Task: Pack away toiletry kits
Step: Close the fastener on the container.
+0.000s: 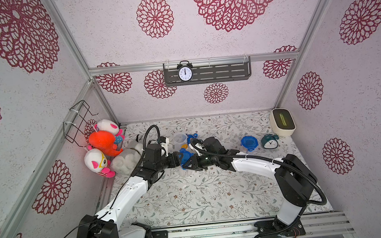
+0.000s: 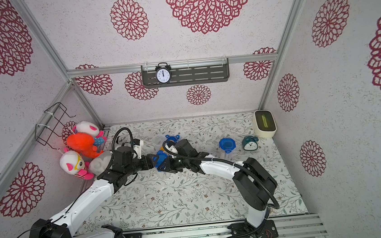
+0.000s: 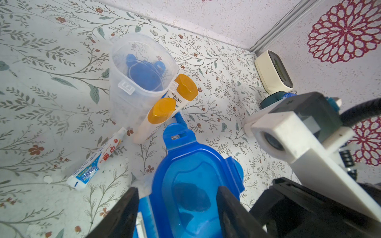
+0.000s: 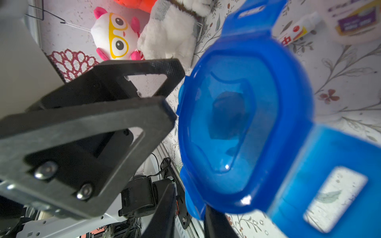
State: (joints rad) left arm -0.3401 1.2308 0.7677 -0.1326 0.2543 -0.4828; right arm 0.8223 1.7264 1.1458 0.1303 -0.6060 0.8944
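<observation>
Floral tabletop (image 1: 192, 199), walled cell. Blue-lidded jar (image 1: 185, 157) stands well left of the teal clock (image 1: 269, 141) in both top views. Left gripper (image 3: 177, 191) fingers straddle it. Right gripper (image 4: 190, 212) fingers straddle its lid edge; grip cannot be confirmed.

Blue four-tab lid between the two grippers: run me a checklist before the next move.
1. The blue four-tab lid seated flat: cannot tell, what is under it is hidden.
2. Jaws of the left gripper straddle the lid: ok. Firm hold: cannot tell.
3. Jaws of the right gripper flank the lid's edge: ok. Clamped: cannot tell.
4. Tabs folded down: not ok, one tab sticks straight out.
5. Kit items packed: not ok. The small white toothpaste tube and two white bottles with orange-yellow caps lie on the floral table beside an open clear plastic jar.
</observation>
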